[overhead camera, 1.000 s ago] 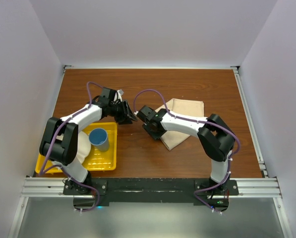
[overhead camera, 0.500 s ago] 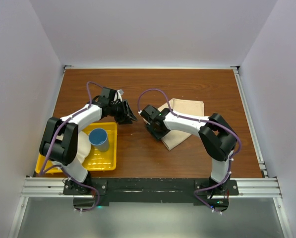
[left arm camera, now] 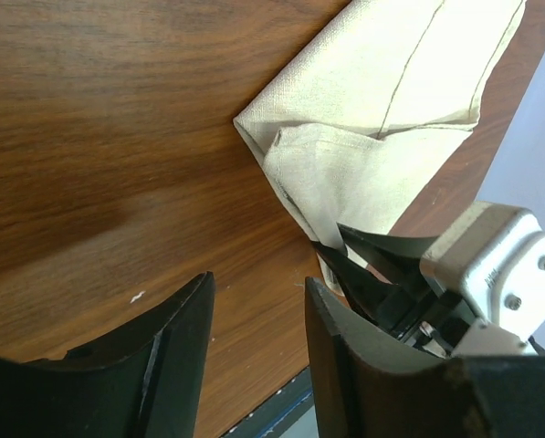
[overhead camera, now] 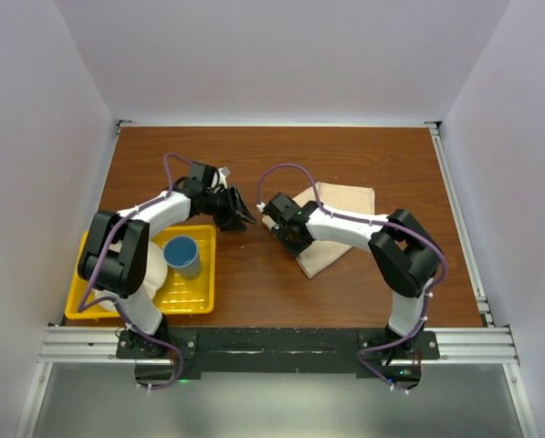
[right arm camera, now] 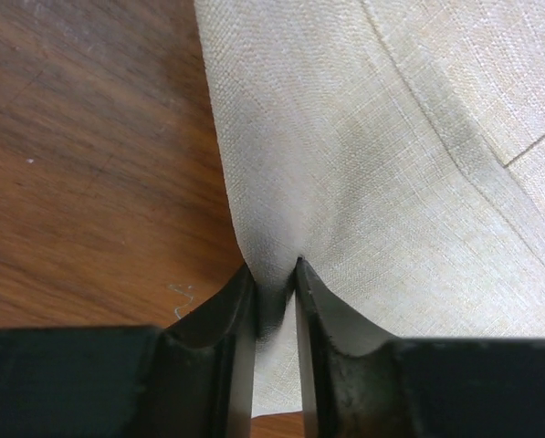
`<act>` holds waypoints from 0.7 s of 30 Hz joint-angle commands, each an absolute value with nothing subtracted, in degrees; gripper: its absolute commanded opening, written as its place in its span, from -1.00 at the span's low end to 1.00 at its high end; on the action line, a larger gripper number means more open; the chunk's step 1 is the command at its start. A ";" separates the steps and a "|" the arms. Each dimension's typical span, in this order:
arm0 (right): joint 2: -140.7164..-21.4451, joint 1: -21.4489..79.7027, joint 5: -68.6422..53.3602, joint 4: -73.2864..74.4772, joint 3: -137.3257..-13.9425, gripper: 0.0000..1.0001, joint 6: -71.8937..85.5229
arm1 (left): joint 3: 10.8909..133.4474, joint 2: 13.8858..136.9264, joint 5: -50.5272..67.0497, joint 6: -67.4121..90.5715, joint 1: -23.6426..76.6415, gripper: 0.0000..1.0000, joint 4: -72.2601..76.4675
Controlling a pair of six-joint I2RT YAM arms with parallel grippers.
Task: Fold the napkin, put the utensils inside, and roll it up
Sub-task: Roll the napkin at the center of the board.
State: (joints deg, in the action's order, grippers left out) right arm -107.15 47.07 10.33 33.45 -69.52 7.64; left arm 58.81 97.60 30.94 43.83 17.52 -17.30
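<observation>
Beige cloth, the napkin (overhead camera: 340, 205), lies folded on the wooden table (overhead camera: 254, 292) just right of its middle, well apart from the right edge. The right gripper (right arm camera: 272, 274) has its jaws narrowed onto the napkin's left border, and a thin ridge of fabric is pinched between the fingertips. The left gripper (left arm camera: 258, 283) stands part open and carries nothing, over bare wood just left of the cloth and near the other gripper. A yellow tray (overhead camera: 199, 301) with a blue cup (overhead camera: 183, 255) sits at the near left corner. No knife can be made out in any view. Risks noted: the pinch takes little cloth and only near the edge, so a quick pull could let it slip out. It may also hold only one layer, which would open the fold rather than move it. The two grippers are close, so a careless sweep could bring them into contact.
</observation>
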 commanded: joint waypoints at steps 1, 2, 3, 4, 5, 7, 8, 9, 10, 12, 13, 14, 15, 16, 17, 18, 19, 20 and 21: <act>-112.14 45.97 6.95 29.80 -65.13 -0.70 8.35 | 59.68 98.96 33.66 48.15 18.01 0.01 -12.31; -112.84 45.79 6.86 29.79 -65.13 -0.74 8.18 | 60.11 100.01 33.66 48.42 18.28 0.02 -12.22; -112.85 45.79 6.86 29.79 -65.04 -0.77 8.00 | 61.25 100.63 33.66 48.86 18.63 0.02 -12.22; -112.94 45.70 6.68 29.62 -65.04 -0.89 7.65 | 61.78 101.33 33.66 49.91 19.59 0.03 -11.96; -112.77 45.44 6.51 29.45 -64.95 -0.95 7.56 | 62.22 102.47 33.66 50.53 20.12 0.03 -11.69; -112.33 44.92 5.63 29.36 -64.69 -1.00 7.47 | 62.40 103.35 33.14 52.89 21.09 0.03 -10.64; -111.98 44.74 5.36 29.27 -64.69 -1.00 7.47 | 62.23 103.36 32.09 53.61 21.27 0.04 -10.20; -111.71 44.48 5.19 29.27 -64.69 -1.00 7.47 | 61.36 103.27 31.91 55.18 21.27 0.06 -8.63; -111.53 44.47 5.01 29.44 -64.77 -1.00 7.47 | 60.91 102.92 31.73 55.98 21.27 0.07 -7.83; -111.01 44.47 4.75 29.97 -65.56 -1.00 7.65 | 60.12 102.74 30.76 57.65 21.27 0.09 -6.16; -110.57 44.39 4.75 30.67 -65.74 -1.00 7.56 | 60.03 103.09 31.02 58.27 21.27 0.10 -5.80; -109.96 44.30 4.66 30.85 -66.00 -1.00 7.65 | 59.42 103.27 31.46 58.88 21.27 0.10 -5.19; -108.99 44.21 4.40 31.20 -66.61 -1.00 7.82 | 59.07 103.71 31.90 60.45 21.27 0.11 -3.18; -108.55 44.12 4.13 31.46 -67.06 -1.00 7.74 | 58.63 104.15 32.60 61.16 21.27 0.11 -2.21; -108.20 44.03 3.70 31.73 -67.84 -1.00 7.82 | 57.67 104.24 32.69 61.87 21.36 0.12 -1.07; -107.76 43.95 3.69 32.08 -68.20 -1.00 7.82 | 57.40 104.24 32.70 62.92 21.44 0.17 1.21; -107.75 43.60 3.52 32.34 -68.55 -1.00 7.82 | 57.22 104.50 32.70 63.45 21.45 0.18 1.40; -107.49 43.59 3.17 32.60 -69.25 -1.00 7.82 | 57.04 104.76 32.87 63.81 21.53 0.20 1.75; -107.06 43.51 3.08 32.96 -69.61 -1.00 7.91 | 57.04 105.03 33.13 64.42 21.53 0.25 2.45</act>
State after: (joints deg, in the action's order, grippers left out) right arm -106.08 44.38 5.37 32.84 -68.99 7.46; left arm 58.00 103.94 31.48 60.05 21.45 -3.57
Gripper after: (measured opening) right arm 0.190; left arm 0.593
